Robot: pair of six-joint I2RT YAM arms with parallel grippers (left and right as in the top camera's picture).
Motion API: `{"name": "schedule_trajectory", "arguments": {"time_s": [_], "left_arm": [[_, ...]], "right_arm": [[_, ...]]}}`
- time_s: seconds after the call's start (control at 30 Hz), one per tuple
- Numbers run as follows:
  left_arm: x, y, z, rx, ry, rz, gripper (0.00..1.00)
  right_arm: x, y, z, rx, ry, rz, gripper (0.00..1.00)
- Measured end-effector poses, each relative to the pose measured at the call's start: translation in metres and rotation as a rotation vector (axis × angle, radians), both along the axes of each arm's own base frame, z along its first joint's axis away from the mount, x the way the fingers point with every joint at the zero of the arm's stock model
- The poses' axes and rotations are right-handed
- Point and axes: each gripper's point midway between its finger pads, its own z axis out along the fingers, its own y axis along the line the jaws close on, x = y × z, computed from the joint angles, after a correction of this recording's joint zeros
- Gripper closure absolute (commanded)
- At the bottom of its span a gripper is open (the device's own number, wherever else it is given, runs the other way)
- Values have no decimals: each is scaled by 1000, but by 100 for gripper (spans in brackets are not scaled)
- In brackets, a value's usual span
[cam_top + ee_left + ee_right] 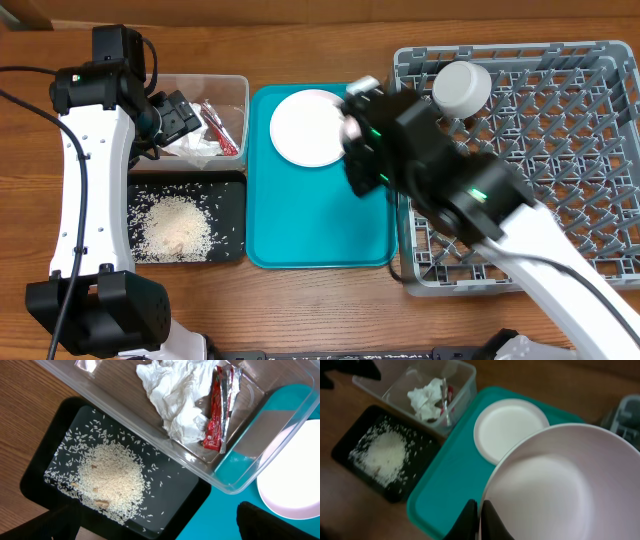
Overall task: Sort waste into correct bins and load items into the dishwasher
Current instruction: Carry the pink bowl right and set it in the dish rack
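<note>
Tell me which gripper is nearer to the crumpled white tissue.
Left. The left gripper hovers open over the clear tub, just beside the tissue; the right gripper, shut on the pink bowl, is across the teal tray.

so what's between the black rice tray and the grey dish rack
In the overhead view, the teal rectangular plastic serving tray; its stretch between the black rectangular tray and grey plastic dish rack is bare, the pale round plate further back.

No legible text anywhere; red wrapper [214, 425] print too small to read.
</note>
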Motion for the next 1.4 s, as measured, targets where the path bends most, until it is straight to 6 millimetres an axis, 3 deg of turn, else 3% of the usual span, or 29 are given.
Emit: {"name": "schedule_trajectory", "arguments": {"time_s": [0.13,0.27,0.47,0.67,0.9,1.1,1.27,1.4], "left_arm": [[0,0,0,0,1,0,0],[0,0,0,0,0,0,0],[0,0,0,0,0,0,0],[0,0,0,0,0,0,0],[0,0,0,0,0,0,0],[0,0,0,0,0,0,0],[0,0,0,0,0,0,0],[0,0,0,0,0,0,0]], "right_arm": [[-33,-21,6,39,101,-29,96],[-51,-32,25,154,147,-20,96],[-63,-72,71,367,122,-62,96],[-61,-105,83,505,156,-68,96],[-29,-135,60,719,361,-47,96],[6,-164,24,917,562,-95,94],[11,-170,-1,991,684,-105,96],[12,-171,-13,999,679,-74,96]]}}
